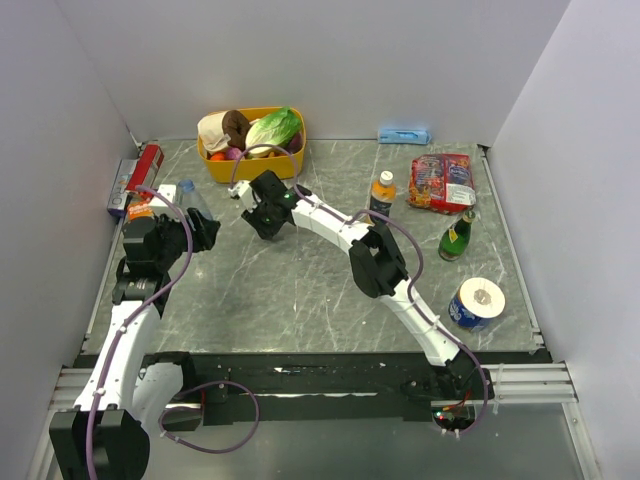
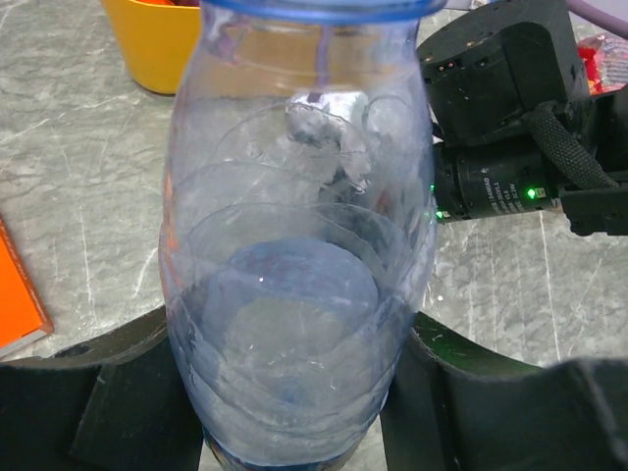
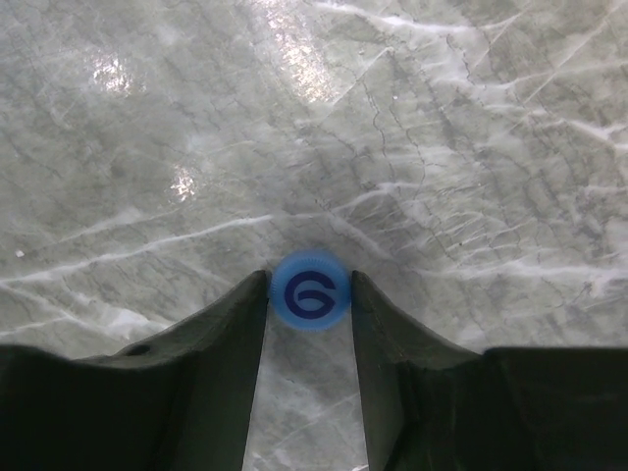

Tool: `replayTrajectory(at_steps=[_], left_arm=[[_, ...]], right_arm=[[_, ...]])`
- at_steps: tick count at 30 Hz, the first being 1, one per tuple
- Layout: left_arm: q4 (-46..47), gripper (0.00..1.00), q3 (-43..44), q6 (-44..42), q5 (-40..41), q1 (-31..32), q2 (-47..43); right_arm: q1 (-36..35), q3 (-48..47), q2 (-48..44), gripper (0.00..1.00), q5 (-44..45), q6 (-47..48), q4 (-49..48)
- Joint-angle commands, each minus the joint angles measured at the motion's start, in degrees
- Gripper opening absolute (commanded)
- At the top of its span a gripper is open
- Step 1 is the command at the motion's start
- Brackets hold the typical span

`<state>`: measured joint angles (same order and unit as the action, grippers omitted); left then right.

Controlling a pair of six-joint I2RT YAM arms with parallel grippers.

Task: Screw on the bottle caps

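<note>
My right jaws, narrowed, pinch the small round blue plastic cap (image 3: pixel 310 288) by its sides over the grey marble table (image 3: pixel 442 147). My left jaws clamp the clear plastic water bottle (image 2: pixel 294 255) low on its body, roughly upright. The cap sits near the bottle's right; it likely goes leftward, above the neck

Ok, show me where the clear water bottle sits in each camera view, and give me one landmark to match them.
Top external: the clear water bottle is at the far left, by the left gripper.
Left wrist: it fills the middle, between the jaws.
Right wrist: not in it; the right gripper holds the blue cap there.
Landmark: the yellow basket, beyond the bottle in the top and left wrist views.
</note>
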<state>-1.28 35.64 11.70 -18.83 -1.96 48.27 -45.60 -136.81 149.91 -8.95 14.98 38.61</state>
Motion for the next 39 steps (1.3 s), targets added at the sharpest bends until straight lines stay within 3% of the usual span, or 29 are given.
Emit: replayTrajectory(at_steps=[1,9,13,17,20,24,32,39], left_arm=[[2.0,0.01,0.1,-1.3,-2.9,-0.2,0.5],[11.4,0.01,-4.3,-7.6,-17.5,0.0,3.8],[13.7,0.01,-5.8,-13.8,-21.8,1.5,7.2],[13.5,0.01,-6.2,-21.3,-26.9,8.1,10.5],[12.4,0.01,-5.4,-27.7,-29.5,17.6,13.2],[17.7,0.01,-6.1,-29.2,-30.4,23.8,15.5],[24.7,0.01,-6.1,-33.5,-29.7,32.7,18.4],[26.2,0.01,-5.4,-32.8,-29.4,34.7,18.8]], right_arm=[[0.6,2.4,-2.7,0.29,-0.8,2.4,4.0],[3.9,9.3,-15.8,0.20,-7.8,2.8,6.5],[5.8,17.3,-29.7,0.18,-12.5,7.0,7.2],[8.1,30.5,-44.7,0.19,-21.1,10.5,5.6],[8.9,35.1,-54.3,0.19,-25.0,16.0,7.0],[8.4,40.3,-66.1,0.22,-29.8,21.8,7.7],[3.2,43.1,-72.5,0.25,-27.9,29.8,12.3],[0.1,44.5,-72.7,0.27,-28.0,33.4,16.1]])
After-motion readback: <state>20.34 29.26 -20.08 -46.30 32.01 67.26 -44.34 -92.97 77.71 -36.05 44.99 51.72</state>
